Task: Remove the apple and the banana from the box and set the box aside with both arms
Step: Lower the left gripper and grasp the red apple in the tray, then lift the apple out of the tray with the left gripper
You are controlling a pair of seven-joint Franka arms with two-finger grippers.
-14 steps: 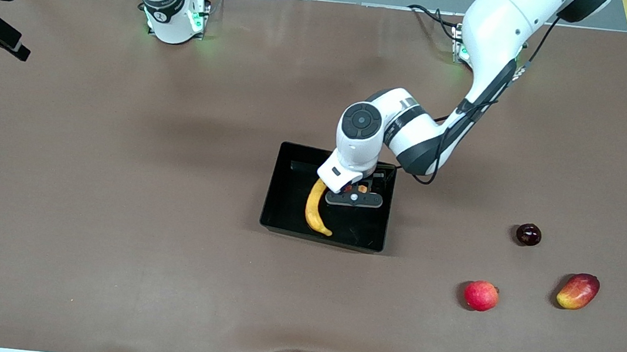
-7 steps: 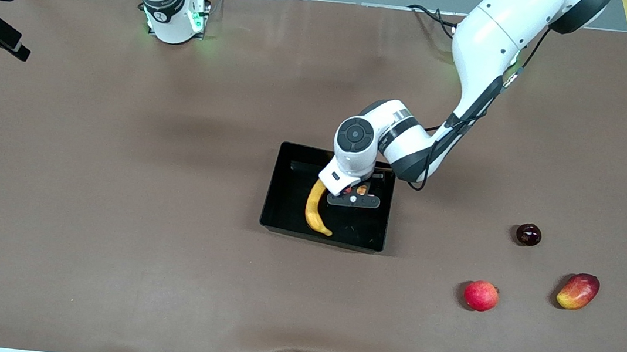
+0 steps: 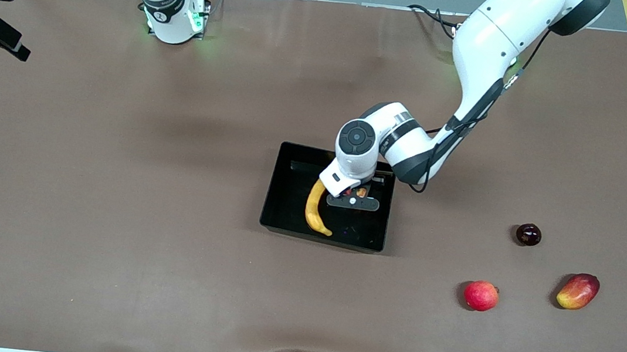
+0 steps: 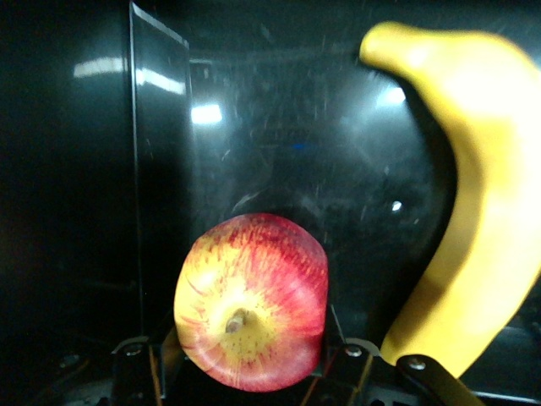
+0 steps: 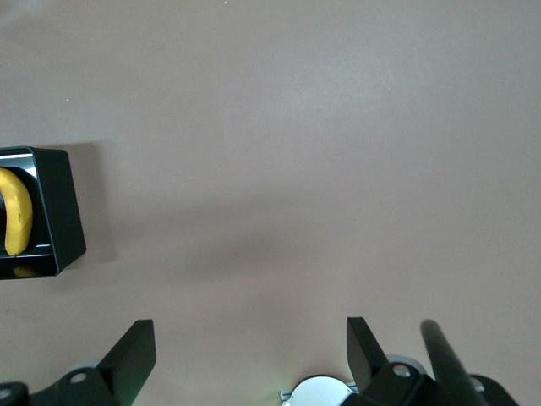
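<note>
The black box (image 3: 291,197) sits mid-table with the yellow banana (image 3: 314,208) lying in it. My left gripper (image 3: 354,193) is down inside the box beside the banana, shut on the small red apple with yellow streaks (image 3: 360,191). In the left wrist view the apple (image 4: 251,300) fills the gap between the jaws (image 4: 251,359), with the banana (image 4: 473,211) beside it and a box wall (image 4: 161,169) close by. My right gripper (image 5: 249,334) is open and empty, waiting high over bare table near its base; its view shows the box (image 5: 52,211) and banana (image 5: 17,222) at the edge.
Toward the left arm's end of the table lie a plain pinkish-red round fruit (image 3: 480,295), a red-and-yellow mango (image 3: 578,291) and a small dark red fruit (image 3: 528,234). The right arm's base (image 3: 173,15) stands at the table's back edge.
My left arm's wrist and hand moved down inside the box, and the open gripper closed on the apple. The banana, box and other fruits have not moved.
</note>
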